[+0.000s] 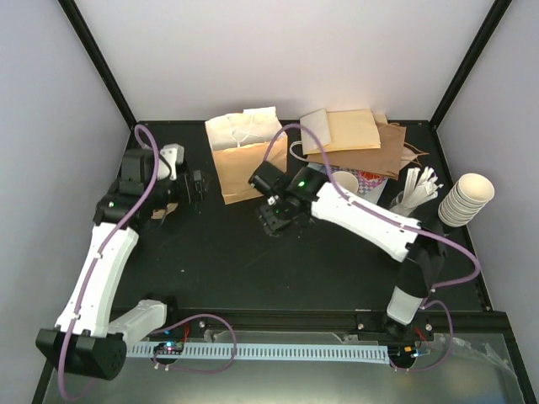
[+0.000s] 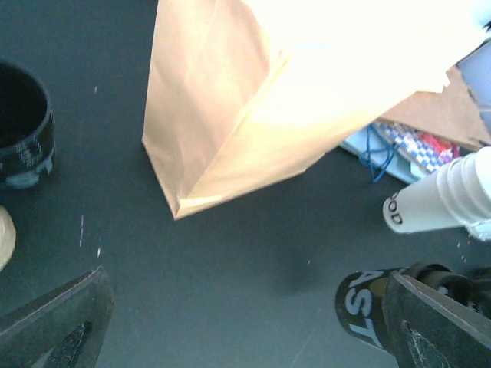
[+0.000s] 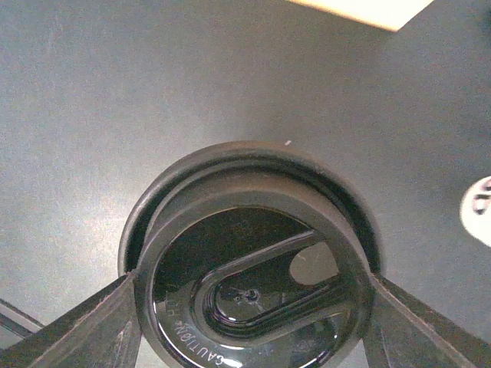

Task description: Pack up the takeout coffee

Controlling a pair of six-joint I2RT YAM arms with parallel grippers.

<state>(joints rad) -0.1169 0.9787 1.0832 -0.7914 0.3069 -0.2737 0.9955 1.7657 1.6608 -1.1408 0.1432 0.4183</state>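
Observation:
My right gripper (image 1: 274,220) is well above the black table, in front of the upright brown paper bag (image 1: 242,158). In the right wrist view its gripper (image 3: 253,326) is shut on a black round plastic lid (image 3: 253,299), one finger on each side of the rim. A second dark rim (image 3: 253,157) shows just behind that lid. No cream cup shows under the lid, as the takeout coffee cup is the black one with white letters in my right gripper. My left gripper (image 1: 192,187) is open and empty left of the bag; the left wrist view shows its gripper (image 2: 245,337) over bare table near the bag (image 2: 230,115).
Flat brown bags (image 1: 358,135) lie at the back right. A stack of lidless cream cups (image 1: 466,200) lies at the right, another (image 2: 441,201) lies near a patterned item (image 1: 370,179). White stirrers (image 1: 417,189) lie beside it. A black round thing (image 2: 23,126) sits at the left.

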